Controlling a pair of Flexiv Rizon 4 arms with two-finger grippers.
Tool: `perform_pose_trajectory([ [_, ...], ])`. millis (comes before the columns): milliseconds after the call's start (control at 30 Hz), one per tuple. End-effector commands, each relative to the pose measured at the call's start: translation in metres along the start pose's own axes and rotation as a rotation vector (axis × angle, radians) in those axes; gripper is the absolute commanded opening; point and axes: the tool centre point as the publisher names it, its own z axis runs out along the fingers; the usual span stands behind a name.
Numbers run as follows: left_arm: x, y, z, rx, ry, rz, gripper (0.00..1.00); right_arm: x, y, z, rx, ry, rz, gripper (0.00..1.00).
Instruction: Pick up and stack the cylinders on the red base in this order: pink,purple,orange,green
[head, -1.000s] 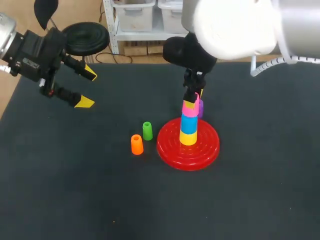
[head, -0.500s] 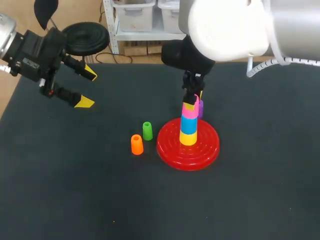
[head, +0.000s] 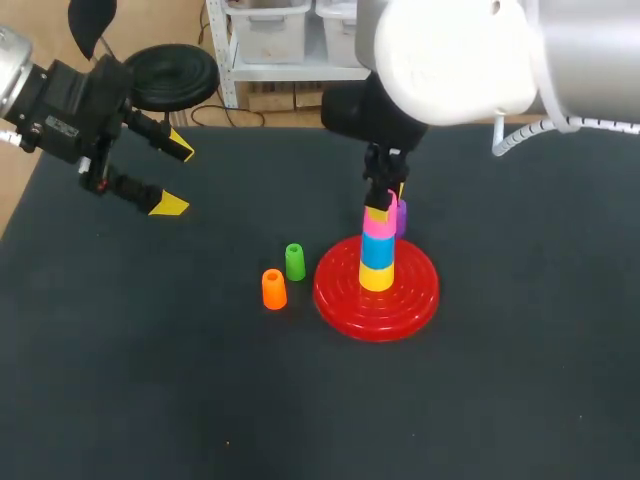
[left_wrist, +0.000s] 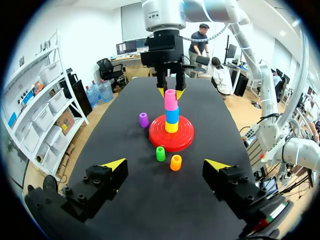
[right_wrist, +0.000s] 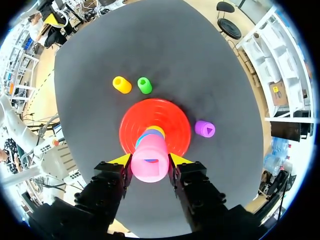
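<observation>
The pink plastic cylinder (head: 379, 219) tops a stack on a blue cylinder (head: 378, 249) and a yellow cylinder (head: 377, 276), upright at the middle of the round red ribbed base (head: 410, 295). The right gripper (right_wrist: 150, 161) pinches it from both sides. The small purple cylinder (head: 401, 216) stands at the base's 1 o'clock. The green cylinder (head: 295, 261) and the orange cylinder (head: 273, 289) stand at its 9 o'clock, on the dark table (head: 150, 350). The left gripper (head: 177, 178) hangs well apart at 10 o'clock, jaws spread around nothing.
</observation>
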Motion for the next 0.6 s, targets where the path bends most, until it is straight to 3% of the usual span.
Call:
perform_pose_trajectory([
  [33, 0.0004, -0.0009, 0.0002, -0.003, 0.000, 0.001, 1.00, 0.0019, 0.0025, 0.0040, 0.003, -0.002, -0.002, 0.00],
  [600, 0.0004, -0.0009, 0.0002, -0.003, 0.000, 0.001, 1.00, 0.0042, 0.0012, -0.0025, 0.030, -0.009, -0.001, 0.00],
])
